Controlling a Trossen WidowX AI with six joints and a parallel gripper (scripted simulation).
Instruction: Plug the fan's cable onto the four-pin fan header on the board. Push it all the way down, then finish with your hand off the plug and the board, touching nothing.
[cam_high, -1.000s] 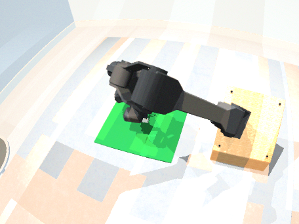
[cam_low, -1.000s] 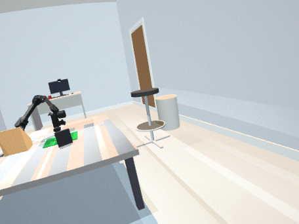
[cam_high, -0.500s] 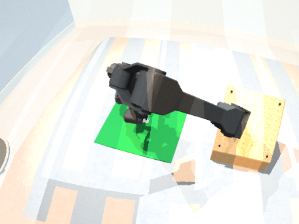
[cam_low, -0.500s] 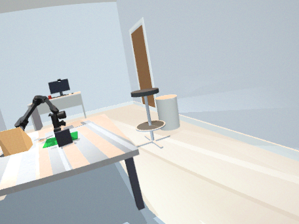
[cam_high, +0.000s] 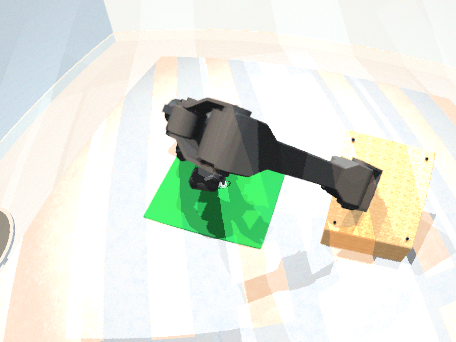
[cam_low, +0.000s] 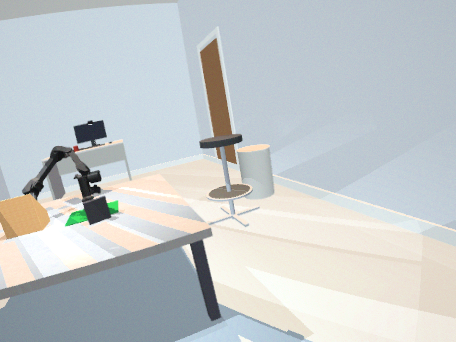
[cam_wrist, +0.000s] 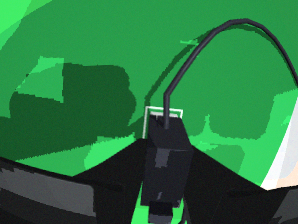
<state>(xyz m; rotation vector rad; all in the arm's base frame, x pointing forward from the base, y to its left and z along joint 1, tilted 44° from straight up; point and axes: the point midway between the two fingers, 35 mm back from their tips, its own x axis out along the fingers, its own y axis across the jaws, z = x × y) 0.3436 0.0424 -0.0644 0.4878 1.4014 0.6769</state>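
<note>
The green board (cam_high: 250, 236) (cam_low: 76, 219) (cam_wrist: 100, 30) lies flat on the table. My gripper (cam_wrist: 162, 148) is shut on the black plug (cam_wrist: 169, 134), which sits upright between the fingers in the wrist view. The thin dark cable (cam_wrist: 245, 21) leaves the plug's top and arcs to the right. The pale four-pin header (cam_wrist: 159, 114) shows just beyond the plug, inside a white outline; the plug covers most of it. How deep the plug sits on it cannot be told. In the top view the arm hides most of the grip.
A wooden block (cam_high: 395, 190) (cam_low: 22, 217) stands under the arm's base. A dark square block (cam_low: 96, 210), perhaps the fan, stands beside the board in the exterior view; the arm hides it in the top view. A stool (cam_low: 221, 141) and a bin (cam_low: 257, 172) stand away from the table.
</note>
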